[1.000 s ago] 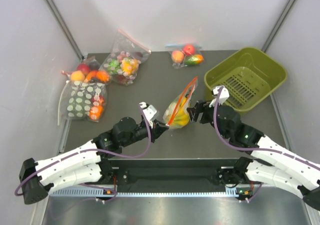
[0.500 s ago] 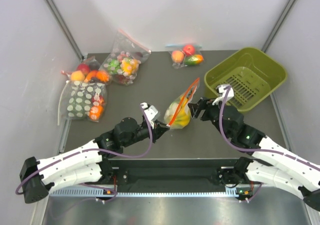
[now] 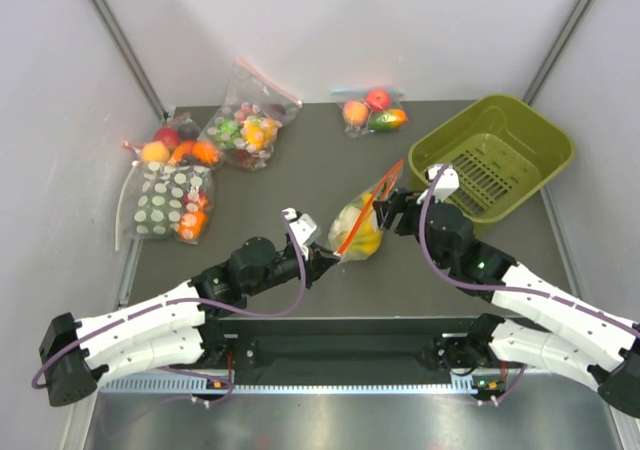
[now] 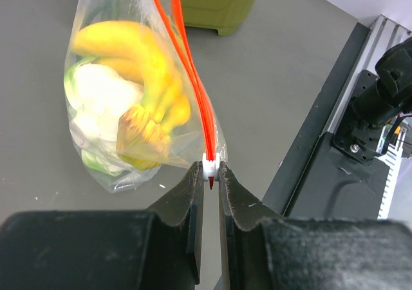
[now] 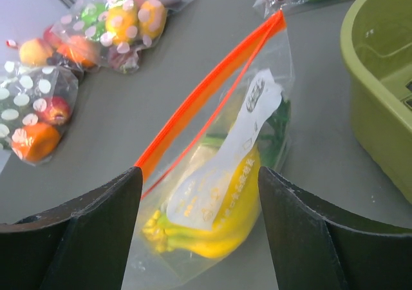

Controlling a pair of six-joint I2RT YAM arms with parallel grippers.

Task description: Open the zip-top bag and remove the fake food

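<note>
Bananas [image 4: 141, 64], bright yellow, and a pale green-and-white lettuce-like head [image 4: 96, 103] sit inside the zip-top bag [image 3: 360, 228], which is at the middle of the dark table [image 3: 300, 175], between the two arms. The left tool [image 4: 209, 174] is closed on the small white slider [image 4: 207, 166] at the near end of the red-orange zip strip [image 4: 187, 58] — its two fingers are pressed against the slider from either side. From there the strip rises away toward the right tool [image 5: 198, 174], showing as two separate orange lines that meet at the slider. The right tool has its fingers spread wide, nothing between them touching either pad; it sits just beside the far, upper end of the bag. A white label [image 5: 232, 142] lies against the clear plastic over the bananas. Just beyond the right tool stands a green basket [image 3: 520, 130]. Along the table's left side — well apart from the arms — lies a white-dotted bag [image 3: 165, 205].
</note>
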